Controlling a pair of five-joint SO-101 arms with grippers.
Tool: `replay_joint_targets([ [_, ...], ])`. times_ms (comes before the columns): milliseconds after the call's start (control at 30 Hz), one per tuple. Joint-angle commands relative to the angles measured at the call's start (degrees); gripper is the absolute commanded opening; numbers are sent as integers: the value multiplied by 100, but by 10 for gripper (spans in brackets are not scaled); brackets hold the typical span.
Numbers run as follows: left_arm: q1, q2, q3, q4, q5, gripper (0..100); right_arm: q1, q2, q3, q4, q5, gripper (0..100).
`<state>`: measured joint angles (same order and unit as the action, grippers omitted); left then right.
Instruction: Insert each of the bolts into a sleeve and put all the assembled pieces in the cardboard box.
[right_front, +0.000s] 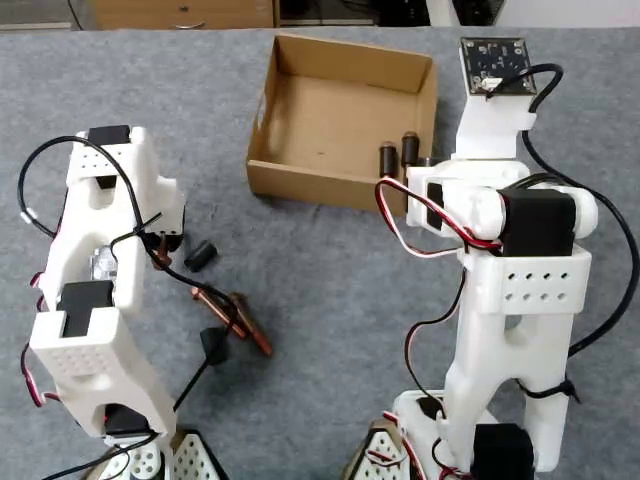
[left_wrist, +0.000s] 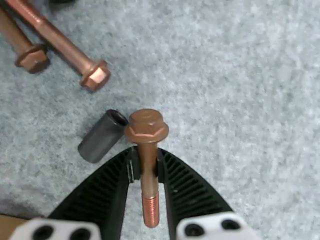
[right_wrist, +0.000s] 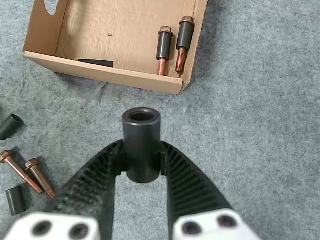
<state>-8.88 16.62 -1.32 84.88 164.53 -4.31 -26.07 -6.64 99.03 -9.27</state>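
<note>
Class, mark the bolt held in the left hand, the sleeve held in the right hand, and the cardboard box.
bolt (left_wrist: 145, 126): left wrist view, on its flanged head.
sleeve (right_wrist: 142, 150): right wrist view, on its side wall.
cardboard box (right_wrist: 100, 74): right wrist view, on its near wall.

assembled pieces (right_wrist: 165, 45) in cardboard box (right_wrist: 100, 72) | loose bolts (right_front: 230, 318) left of box
</note>
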Motion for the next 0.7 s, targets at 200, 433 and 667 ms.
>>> replay_joint_targets([
  [200, 53, -338, 35, 79, -633, 18, 110, 22, -22, 18, 53, 2],
  [433, -79, -338, -44, 114, -3385, 18, 110, 13, -22, 18, 53, 2],
  [667, -334, -286, -246, 1574, -5055, 18, 110, 31, -22, 26, 53, 2],
])
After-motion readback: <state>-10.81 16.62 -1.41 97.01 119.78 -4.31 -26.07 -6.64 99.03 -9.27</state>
